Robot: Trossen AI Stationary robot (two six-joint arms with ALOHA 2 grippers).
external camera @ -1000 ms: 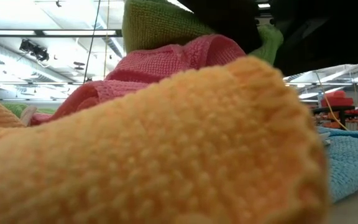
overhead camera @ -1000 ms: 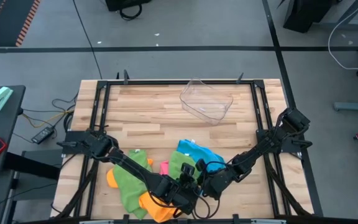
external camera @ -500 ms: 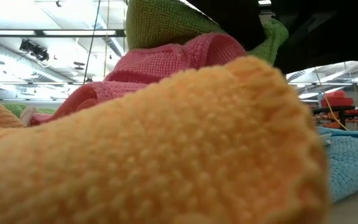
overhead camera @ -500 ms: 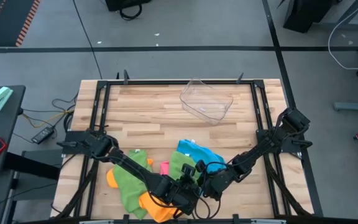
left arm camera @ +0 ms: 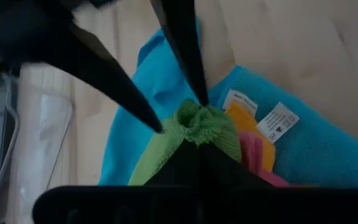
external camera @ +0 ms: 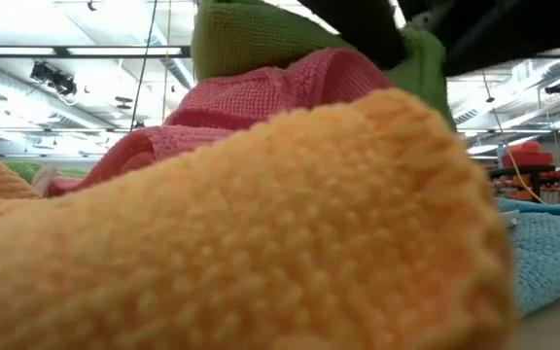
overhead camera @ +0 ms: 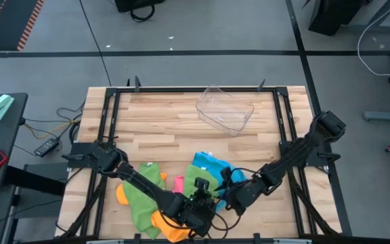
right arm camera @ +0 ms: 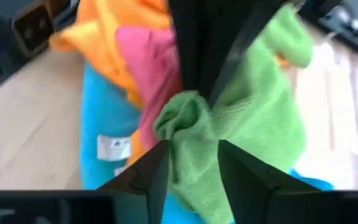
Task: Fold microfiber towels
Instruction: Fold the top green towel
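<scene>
While both arms crowd the near edge of the table (overhead camera: 168, 129), the action is all on one bunched-up corner of the green towel (right arm camera: 253, 118). The left gripper (overhead camera: 200, 203) comes in from the left side and has its fingers (left arm camera: 191, 74) pressed together right on that green corner, so it's pinching the cloth; in the left wrist view you can see the little green wad (left arm camera: 199, 124) squeezed at the tips. The right gripper (overhead camera: 227, 196) sits just beside it, coming from the right, and its fingers (right arm camera: 148, 168) are spread apart on either side of the same green bunch, not clamping it.

The towels are all heaped together near the front middle of the table. The green one is draped over the top of the pile. A pink towel (right arm camera: 148, 62) is tucked under it, an orange towel (external camera: 241, 243) sits at the very front edge, so close to the low camera that it fills most of that view, and a sky blue towel (overhead camera: 212, 164) lies on the far side of the heap, flat on the wood, with white tags (left arm camera: 278, 121) showing on the towels in the left wrist view. More green and orange cloth spreads to the left under the left arm.

Well apart from all that, a clear plastic tray (overhead camera: 225, 108) sits toward the back of the table.
</scene>
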